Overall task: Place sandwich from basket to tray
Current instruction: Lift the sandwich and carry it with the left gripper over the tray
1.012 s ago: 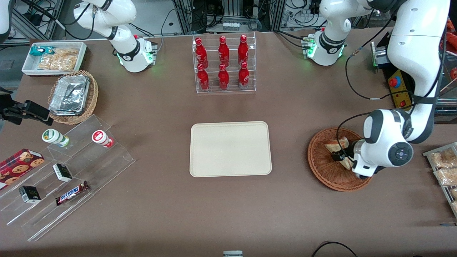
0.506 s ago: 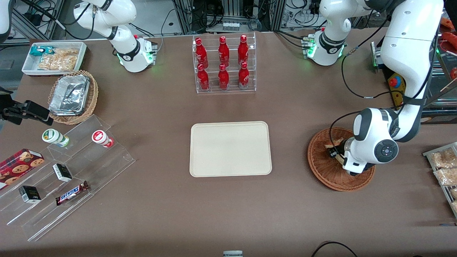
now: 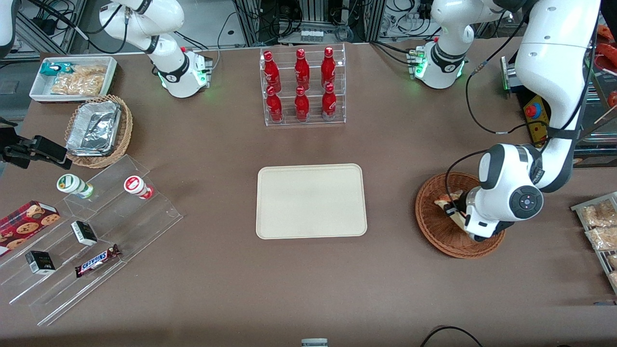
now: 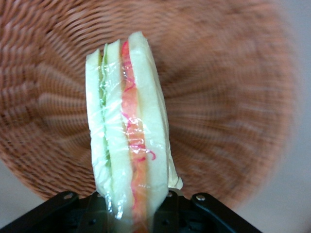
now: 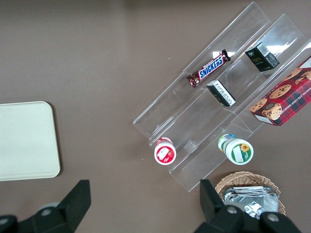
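Observation:
My left gripper (image 3: 454,212) is shut on the sandwich (image 4: 129,141), a plastic-wrapped wedge of white bread with red and green filling. It holds the sandwich in the reddish-brown wicker basket (image 3: 434,226), which fills the left wrist view (image 4: 233,97). In the front view the sandwich (image 3: 446,201) shows partly past the wrist, in the basket. The cream-beige tray (image 3: 311,201) lies at the table's middle, toward the parked arm's end from the basket; its corner shows in the right wrist view (image 5: 26,141).
A clear rack of red bottles (image 3: 302,86) stands farther from the front camera than the tray. Bagged snacks (image 3: 600,226) lie at the working arm's end. Clear stepped shelves with snacks (image 3: 91,231), a foil-tray basket (image 3: 99,130) and a white bin (image 3: 72,79) are at the parked arm's end.
My gripper has closed on the sandwich and shifted slightly toward the tray. The basket has not moved.

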